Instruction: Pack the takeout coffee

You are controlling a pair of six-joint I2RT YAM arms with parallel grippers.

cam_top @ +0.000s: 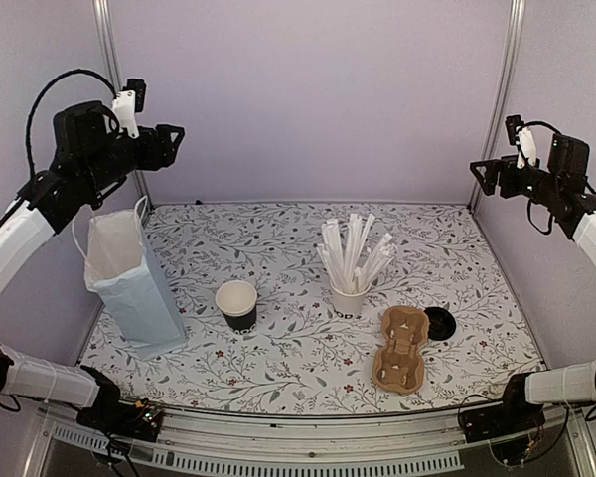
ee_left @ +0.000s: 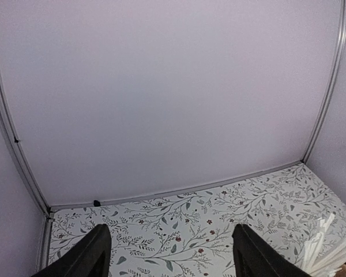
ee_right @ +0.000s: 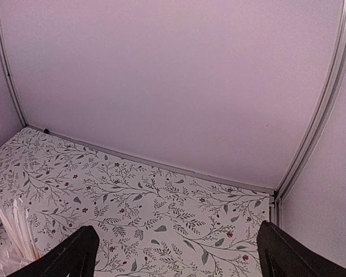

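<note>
As L claw point(cam_top: 176, 137), R claw point(cam_top: 483, 177) hang high | blk cup point(cam_top: 237, 304) well below

On the floral-patterned table point(cam_top: 278, 373), the tall blue paper bag point(cam_top: 134, 288) stands at the left edge. The small black paper cup point(cam_top: 237, 306) sits just right of it. The white paper cup of wrapped sticks point(cam_top: 349, 300) is further right. The brown cardboard cup carrier point(cam_top: 401, 350) lies nearer and rightmost, with the flat black round lid point(cam_top: 441, 323) just beside its far right.

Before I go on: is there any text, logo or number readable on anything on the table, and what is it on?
On the white cup of wrapped sticks: a small dark print low on its side, too blurred to read.
On the black coffee cup, the blue paper bag and the cardboard carrier: no text visible.
Both wrist views: no text at all.
</note>
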